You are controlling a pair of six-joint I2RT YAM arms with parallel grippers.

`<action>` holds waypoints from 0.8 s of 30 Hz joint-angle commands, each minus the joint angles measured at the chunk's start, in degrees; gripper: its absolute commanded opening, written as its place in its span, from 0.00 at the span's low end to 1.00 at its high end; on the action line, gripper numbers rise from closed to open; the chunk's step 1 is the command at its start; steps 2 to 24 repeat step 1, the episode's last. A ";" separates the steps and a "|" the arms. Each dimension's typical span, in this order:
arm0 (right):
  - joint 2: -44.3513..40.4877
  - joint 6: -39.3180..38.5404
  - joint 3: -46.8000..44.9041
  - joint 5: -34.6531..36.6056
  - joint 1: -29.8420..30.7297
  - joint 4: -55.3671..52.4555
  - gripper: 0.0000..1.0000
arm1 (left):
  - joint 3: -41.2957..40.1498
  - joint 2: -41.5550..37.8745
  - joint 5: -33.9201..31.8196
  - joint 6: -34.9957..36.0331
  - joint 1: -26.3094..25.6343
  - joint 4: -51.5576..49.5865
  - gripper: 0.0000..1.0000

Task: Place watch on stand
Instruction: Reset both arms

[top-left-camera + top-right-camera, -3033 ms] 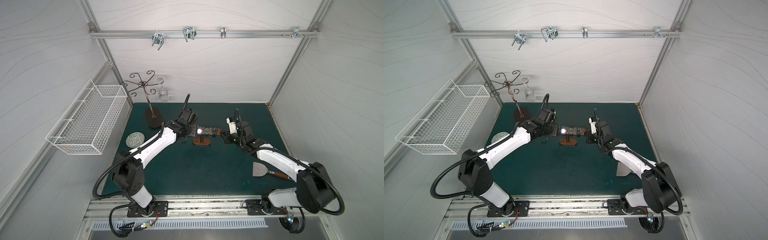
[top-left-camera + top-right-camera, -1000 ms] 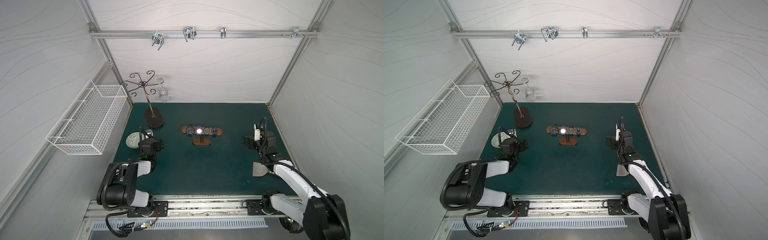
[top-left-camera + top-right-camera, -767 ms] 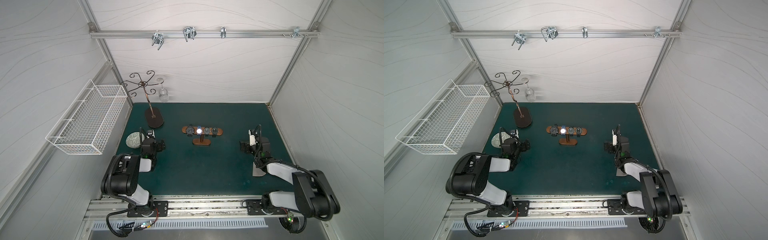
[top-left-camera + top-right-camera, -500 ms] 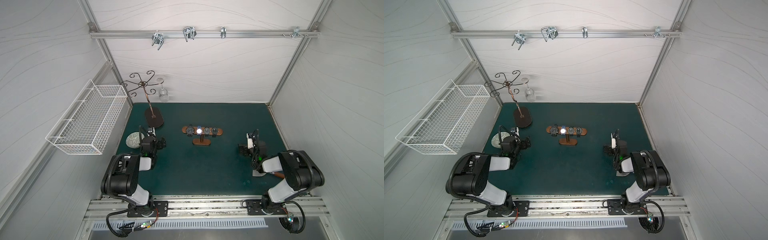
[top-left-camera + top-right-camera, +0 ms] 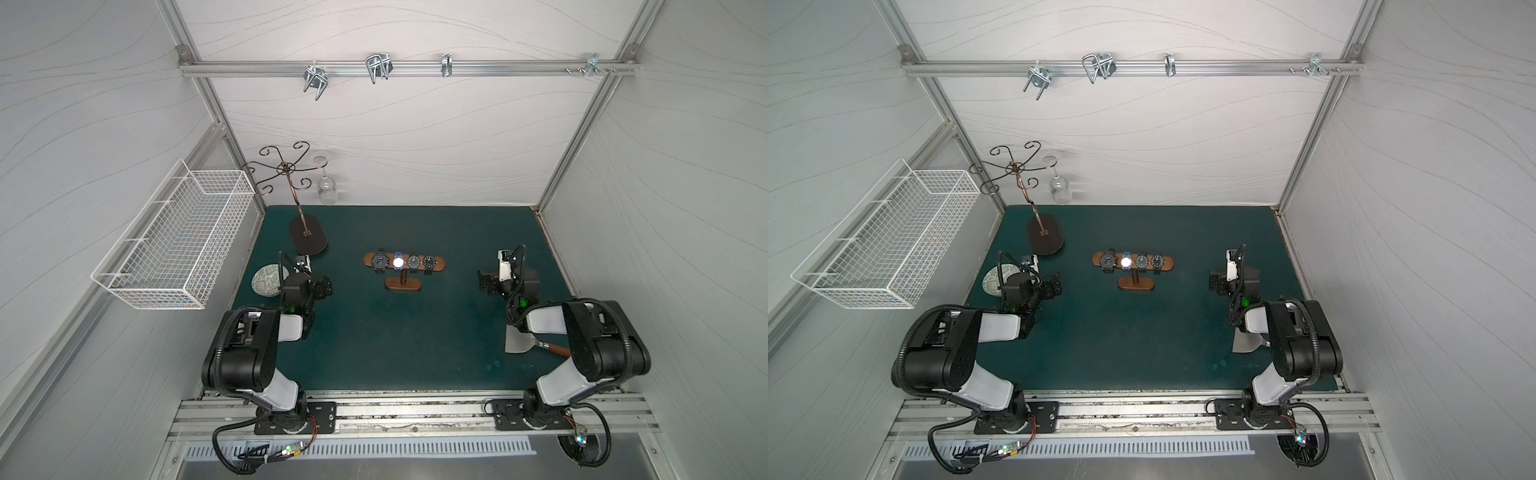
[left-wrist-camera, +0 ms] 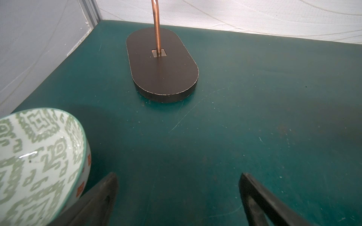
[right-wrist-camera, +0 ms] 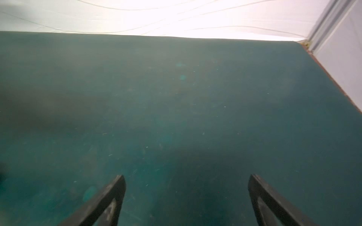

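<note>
Stand (image 5: 402, 284) at centre of mat (image 5: 374, 353), four watches (image 5: 413, 262) side by side on crossbar — one face glares white. Left gripper (image 6: 178, 176) spread wide, holds nothing, low over mat at left, just beside bowl (image 6: 39, 156); rack base (image 6: 162, 66) farther back. Right gripper (image 7: 187, 176) also spread, empty, at right — well apart from stand.
</note>
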 commanded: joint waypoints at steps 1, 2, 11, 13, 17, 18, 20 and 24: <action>-0.59 -1.80 -1.77 -4.60 -0.67 2.82 0.99 | 1.61 0.00 0.69 0.50 0.19 2.18 0.99; -0.59 -1.80 -1.77 -4.60 -0.67 2.82 0.99 | 1.61 0.00 0.69 0.50 0.19 2.18 0.99; -0.59 -1.80 -1.77 -4.60 -0.67 2.82 0.99 | 1.61 0.00 0.69 0.50 0.19 2.18 0.99; -0.59 -1.80 -1.77 -4.60 -0.67 2.82 0.99 | 1.61 0.00 0.69 0.50 0.19 2.18 0.99; -0.59 -1.80 -1.77 -4.60 -0.67 2.82 0.99 | 1.61 0.00 0.69 0.50 0.19 2.18 0.99; -0.59 -1.80 -1.77 -4.60 -0.67 2.82 0.99 | 1.61 0.00 0.69 0.50 0.19 2.18 0.99; -0.59 -1.80 -1.77 -4.60 -0.67 2.82 0.99 | 1.61 0.00 0.69 0.50 0.19 2.18 0.99; -0.59 -1.80 -1.77 -4.60 -0.67 2.82 0.99 | 1.61 0.00 0.69 0.50 0.19 2.18 0.99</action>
